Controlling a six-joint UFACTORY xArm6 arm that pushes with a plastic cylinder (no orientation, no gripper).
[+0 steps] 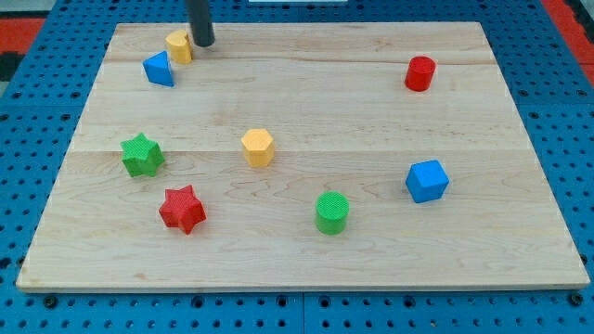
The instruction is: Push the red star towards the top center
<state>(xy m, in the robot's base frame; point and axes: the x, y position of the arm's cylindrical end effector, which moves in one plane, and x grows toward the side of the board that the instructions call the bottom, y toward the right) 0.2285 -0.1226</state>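
Red star (182, 209) low on the desk (371, 250), near its bottom-left corner; my tip (202, 43) far off by the top edge.

Just up and to the view's left of the star sits a green star (141, 155), and a yellow hexagonal block (258, 147) lies up and to its right, mid-desk. A green cylinder (331, 212) stands toward the bottom edge, a blue cube (427, 181) nearer the right edge, a red cylinder (419, 73) toward the top-right corner. My tip appears to touch a yellow block (179, 45), shape unclear, beside a blue triangular block (159, 70) near the top-left corner. There is no pincer, only the rod.
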